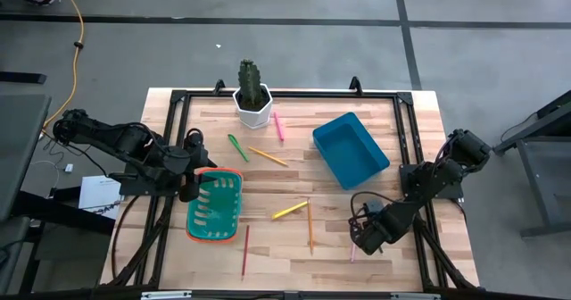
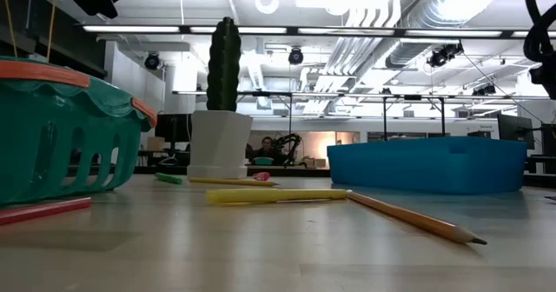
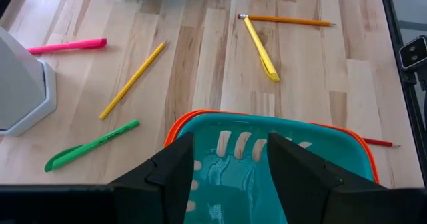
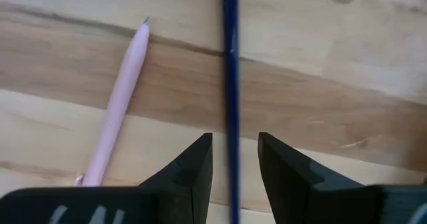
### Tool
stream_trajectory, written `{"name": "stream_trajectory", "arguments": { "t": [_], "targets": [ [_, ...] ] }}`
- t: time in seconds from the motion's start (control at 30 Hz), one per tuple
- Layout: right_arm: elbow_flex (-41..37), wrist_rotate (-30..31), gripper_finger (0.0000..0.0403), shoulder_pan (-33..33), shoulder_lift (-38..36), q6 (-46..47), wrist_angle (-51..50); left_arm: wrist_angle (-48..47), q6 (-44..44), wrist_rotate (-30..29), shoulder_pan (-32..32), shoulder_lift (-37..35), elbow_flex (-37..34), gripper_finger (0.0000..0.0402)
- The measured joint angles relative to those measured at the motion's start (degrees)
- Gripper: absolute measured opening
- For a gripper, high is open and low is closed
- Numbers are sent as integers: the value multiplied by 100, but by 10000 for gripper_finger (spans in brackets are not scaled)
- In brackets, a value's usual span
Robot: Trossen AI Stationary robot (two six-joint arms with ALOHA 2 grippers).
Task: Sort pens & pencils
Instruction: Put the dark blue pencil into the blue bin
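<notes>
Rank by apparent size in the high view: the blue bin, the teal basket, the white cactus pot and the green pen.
1. Blue bin.
2. Teal basket, close to the bin; the left gripper hides its edge, so this order is unsure.
3. White cactus pot.
4. Green pen.

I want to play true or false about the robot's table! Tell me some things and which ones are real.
1. The blue bin has pens in it. False: nothing shows inside.
2. The left gripper hangs above the teal basket, fingers apart. True.
3. A cactus stands in a white pot. True.
4. The pink pen lies inside the basket. False: it lies on the table beside the pot.
5. The right gripper straddles a dark blue stick, with a pale pink pencil beside it. True.
</notes>
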Motion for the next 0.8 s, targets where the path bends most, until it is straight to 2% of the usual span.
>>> {"name": "stream_trajectory", "arguments": {
  "t": [0.8],
  "targets": [
    [-95, -98, 113, 133, 0, 90, 385, 0, -2, 0, 1, 1, -2, 175]
  ]
}}
